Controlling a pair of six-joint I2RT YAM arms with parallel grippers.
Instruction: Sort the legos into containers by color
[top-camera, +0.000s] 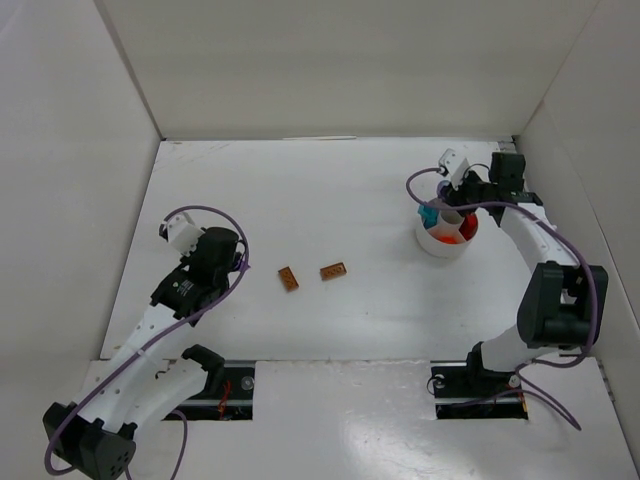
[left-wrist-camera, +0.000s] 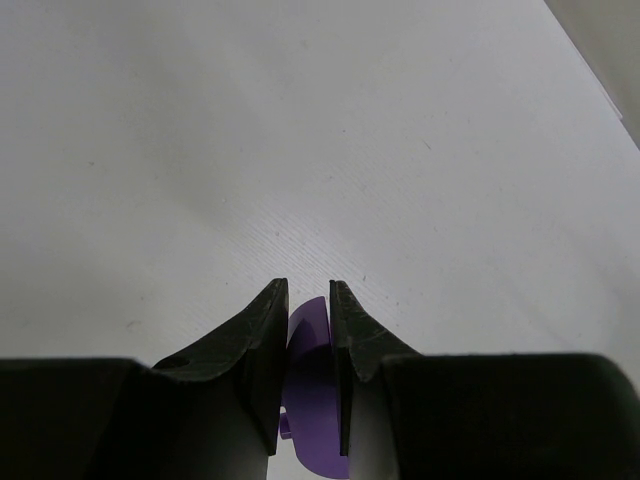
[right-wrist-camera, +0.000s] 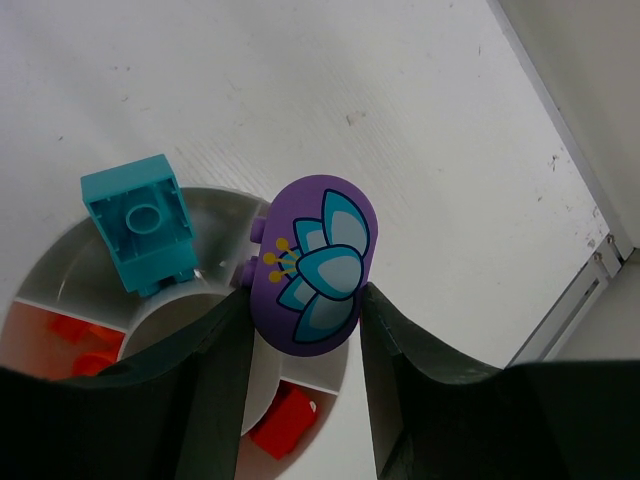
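Looking across the white table (top-camera: 330, 190), we find the two arms well apart, the left one raised on its own side and the right one reaching over the divided bowl (top-camera: 428, 243) at the far right.

The right gripper (right-wrist-camera: 305, 295) is clamped on a purple oval tile (right-wrist-camera: 315, 260) with a flower print, held above the bowl's rim. The left gripper (left-wrist-camera: 307, 290) pinches a purple piece (left-wrist-camera: 310, 400) between nearly closed fingers, well above bare table.

In the bowl, a teal brick (right-wrist-camera: 140, 225) sits in one compartment and red bricks (right-wrist-camera: 285, 420) in others. Two brown bricks (top-camera: 288, 279) lie loose mid-table, near each other.

The main risk, we judge, is a wrong drop. The tile hangs close to the teal and red sections, and the fingers hide what lies beneath, so we cannot tell whether a free compartment is there. Released over a divider or the rim, it could tip into another colour or bounce out. The left piece, heading for the same bowl, could bring the arms into each other's way.
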